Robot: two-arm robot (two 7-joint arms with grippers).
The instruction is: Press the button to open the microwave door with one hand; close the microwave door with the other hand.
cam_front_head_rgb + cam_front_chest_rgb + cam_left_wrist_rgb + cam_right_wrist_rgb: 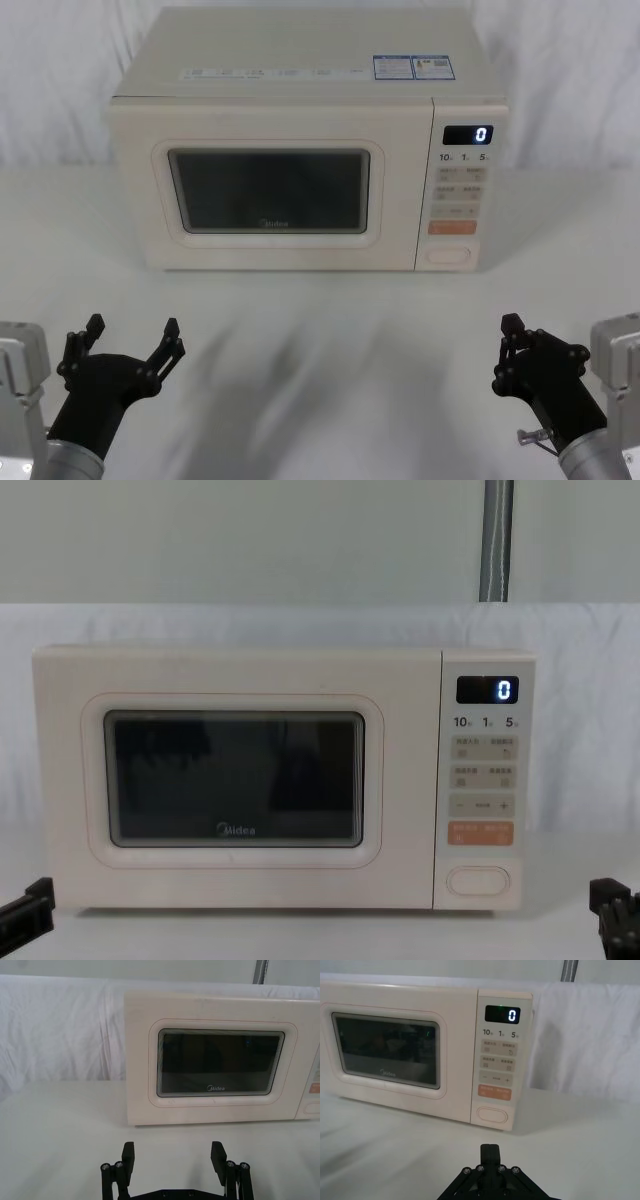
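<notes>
The cream microwave point(300, 60) stands at the back of the table, its display reading "0". Its door point(270, 190), with a dark glass window, is closed flush with the body. The wide oval button point(449, 254) sits at the bottom of the control panel, under the orange key; it also shows as the button point(492, 1114) and the button point(477, 880). My left gripper point(132, 335) hovers open near the table's front left, well short of the door point(220, 1062). My right gripper point(509, 330) is shut near the front right, in line with the control panel and apart from it.
A white cloth covers the table point(320, 330) and drapes behind the microwave. A grey vertical pole point(497, 540) rises behind the right side. Bare table lies between both grippers and the microwave front.
</notes>
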